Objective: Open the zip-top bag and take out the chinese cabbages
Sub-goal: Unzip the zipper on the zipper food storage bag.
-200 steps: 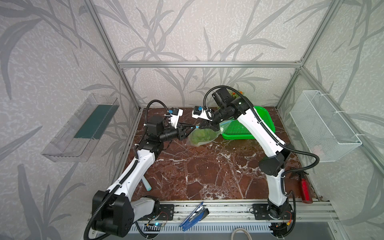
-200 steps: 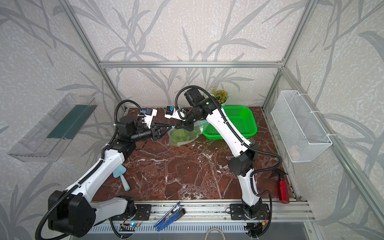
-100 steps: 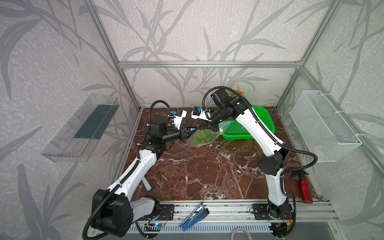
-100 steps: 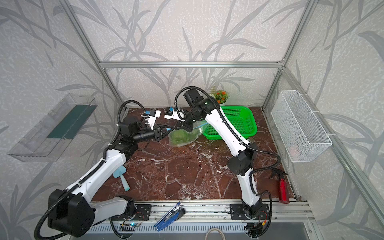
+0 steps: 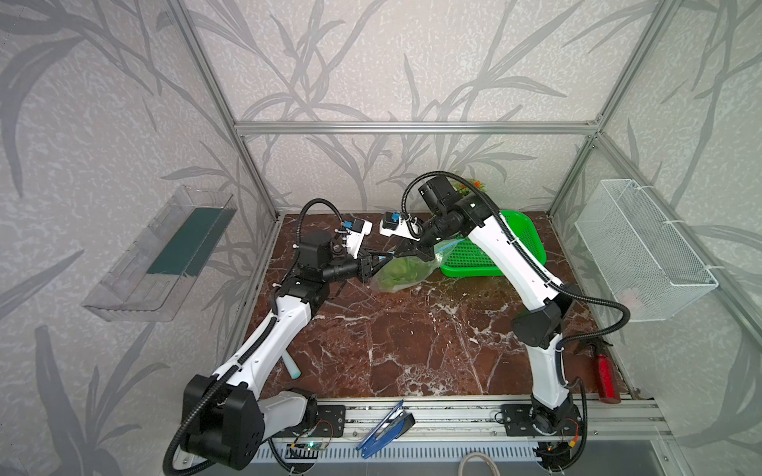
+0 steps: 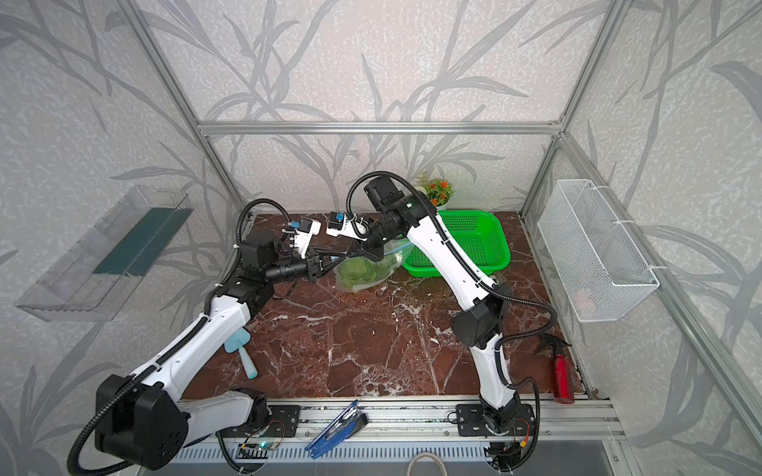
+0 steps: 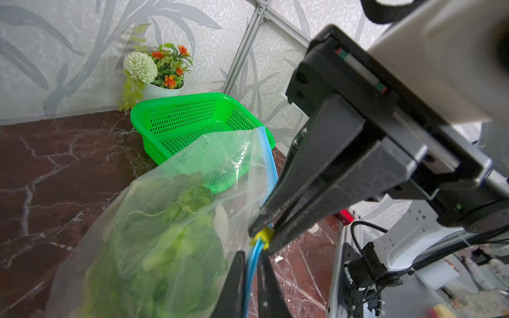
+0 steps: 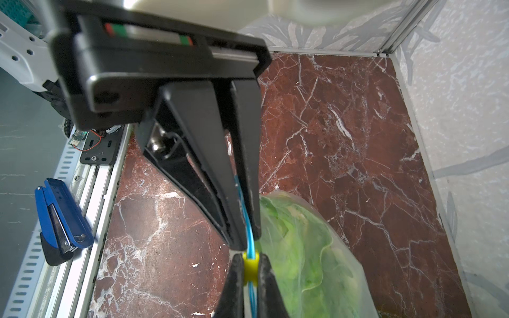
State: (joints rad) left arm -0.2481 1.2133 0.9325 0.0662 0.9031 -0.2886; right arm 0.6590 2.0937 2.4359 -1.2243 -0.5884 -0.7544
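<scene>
Zip-top bag (image 5: 412, 274) — held up at centre frame in both top views, just left of the green basket (image 5: 515, 243), lower end close to the worktop (image 5: 412, 350); contact not discernible. Loaded with the chinese cabbages (image 7: 165, 242), visible as green leaves through the film; judged not yet opened. Left tool (image 7: 250, 257): closed narrow on the zip strip (image 7: 268, 154), just beside the slider tab (image 8: 250, 271). Right tool (image 8: 250, 260): closed narrow on the slider tab itself. Failure modes from here: tab popping out of the pads under pull, given its small smooth body; strip sliding through the left grip — counter-hold lost, slider stalls; film tearing if pulled off the strip's line.
</scene>
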